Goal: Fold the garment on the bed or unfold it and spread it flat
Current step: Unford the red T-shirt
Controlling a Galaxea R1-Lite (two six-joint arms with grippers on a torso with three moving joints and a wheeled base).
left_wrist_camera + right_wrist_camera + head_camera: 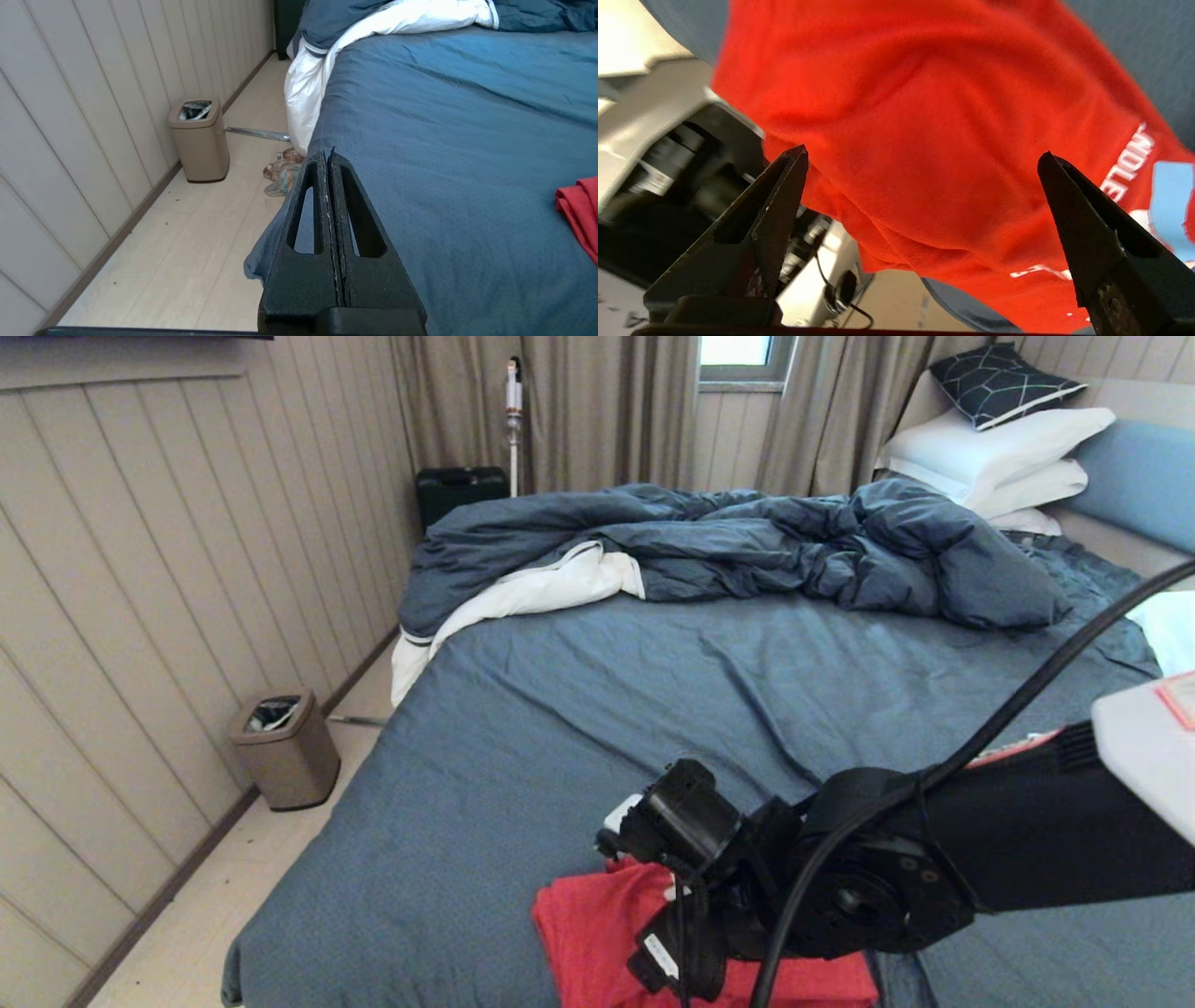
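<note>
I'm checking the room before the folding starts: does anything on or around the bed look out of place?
Yes. A crumpled patterned cloth lies on the floor beside the bed, near the bin. The dark blue duvet is bunched in a heap, one corner slipping over the bed's edge.

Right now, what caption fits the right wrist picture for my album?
Open right gripper, its jaws wide apart, poised over the red T-shirt on the bed.

The right arm point(934, 859) reaches across the bed point(560, 728). Its gripper end point(677, 896) sits right over the red shirt point(597, 924). Far beyond it lies the dark blue duvet point(747, 541).
</note>
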